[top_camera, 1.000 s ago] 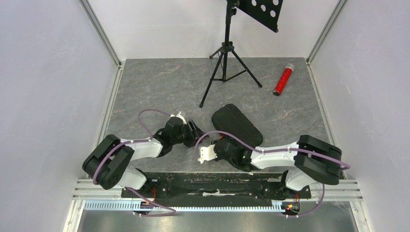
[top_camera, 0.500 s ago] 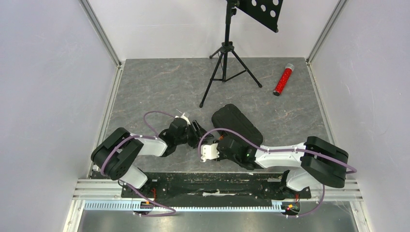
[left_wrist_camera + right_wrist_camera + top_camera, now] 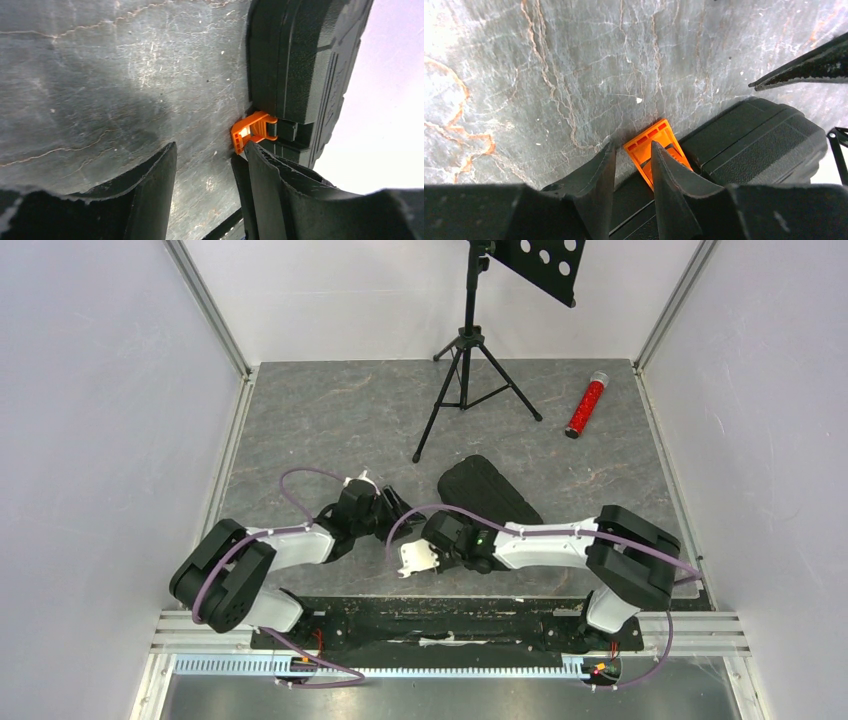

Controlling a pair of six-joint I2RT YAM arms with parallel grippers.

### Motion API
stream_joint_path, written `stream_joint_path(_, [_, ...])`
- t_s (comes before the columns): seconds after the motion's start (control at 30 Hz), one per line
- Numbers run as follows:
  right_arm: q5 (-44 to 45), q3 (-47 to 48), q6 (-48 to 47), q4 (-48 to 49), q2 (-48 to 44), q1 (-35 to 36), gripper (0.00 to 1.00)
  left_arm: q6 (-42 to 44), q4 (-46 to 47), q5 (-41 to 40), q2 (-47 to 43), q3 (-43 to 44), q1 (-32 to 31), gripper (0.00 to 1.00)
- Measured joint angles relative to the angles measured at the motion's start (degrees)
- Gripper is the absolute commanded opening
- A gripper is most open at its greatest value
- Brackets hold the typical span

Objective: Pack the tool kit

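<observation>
where pale walls meet, grey veined tabletop, tool kit

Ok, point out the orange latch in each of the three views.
Top external: not visible; the edge of the black case that carries it is covered.
Left wrist: the orange latch sits right of centre, on the case's edge.
Right wrist: the latch sits low in the centre, sticking out from the case's edge.
Shared landmark: the black case, which shows in all three views.
</observation>
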Motion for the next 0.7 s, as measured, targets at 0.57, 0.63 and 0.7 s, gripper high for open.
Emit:
stream_joint_path(0.57, [-5.6, 10.8, -2.2, -19.0, 4.9, -3.8, 0.29, 4.1, -4.9, 1.2, -0.9, 2.7, 0.2, 0.6])
stream_joint_path(0.63, [-6.2, 11.4, -2.6, -19.0, 5.7, -3.9, 0.26, 4.1, -4.9, 1.4, -0.9, 3.0, 0.2, 0.6])
stream_joint_path(0.7, [-6.8, 12.0, -3.1, -19.1, 6.5, -4.2, 0.25, 4.1, -4.9, 1.6, -0.9, 3.0, 0.2, 0.6])
